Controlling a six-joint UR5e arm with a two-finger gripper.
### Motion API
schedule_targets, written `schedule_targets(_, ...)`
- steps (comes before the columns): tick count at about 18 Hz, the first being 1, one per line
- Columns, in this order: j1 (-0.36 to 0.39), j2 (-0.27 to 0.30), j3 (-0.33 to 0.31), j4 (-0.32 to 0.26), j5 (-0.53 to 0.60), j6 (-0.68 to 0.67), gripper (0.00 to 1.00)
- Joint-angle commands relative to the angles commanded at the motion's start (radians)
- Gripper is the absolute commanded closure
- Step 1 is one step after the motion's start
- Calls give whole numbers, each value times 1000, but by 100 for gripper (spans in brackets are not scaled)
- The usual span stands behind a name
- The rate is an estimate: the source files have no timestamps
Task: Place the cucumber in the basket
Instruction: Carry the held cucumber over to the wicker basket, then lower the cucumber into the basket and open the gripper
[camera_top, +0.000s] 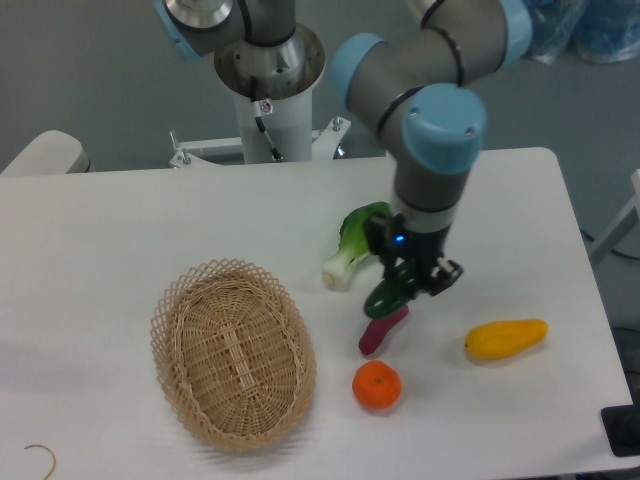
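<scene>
A: Where does your grasp stand?

B: Your gripper (408, 280) is down on the cucumber (390, 293), right of the basket (233, 352), between the bok choy (352, 250) and the purple sweet potato (382, 332). Its jaws look clamped around it.

A: Next move?

B: Lift clear of the tabletop (120, 230), carry it left over the basket, then release.

The gripper (412, 283) covers most of the cucumber (388, 296), so whether its fingers press the skin cannot be told. The cucumber overlaps the purple sweet potato (382, 333), and the arm hides part of the bok choy (354, 250).
</scene>
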Motion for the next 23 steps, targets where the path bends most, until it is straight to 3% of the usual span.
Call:
schedule_targets(3,-63,-3,-2,2,17,-206,64)
schedule_targets(8,-132,-18,-34,8,6,-379,64)
schedule_targets(13,-183,-67,-55,130,15,-614,64)
schedule_targets(16,-195,-77,-83,201,15,-676,64)
schedule_targets(23,-221,-126,-101,219,26,-700,64)
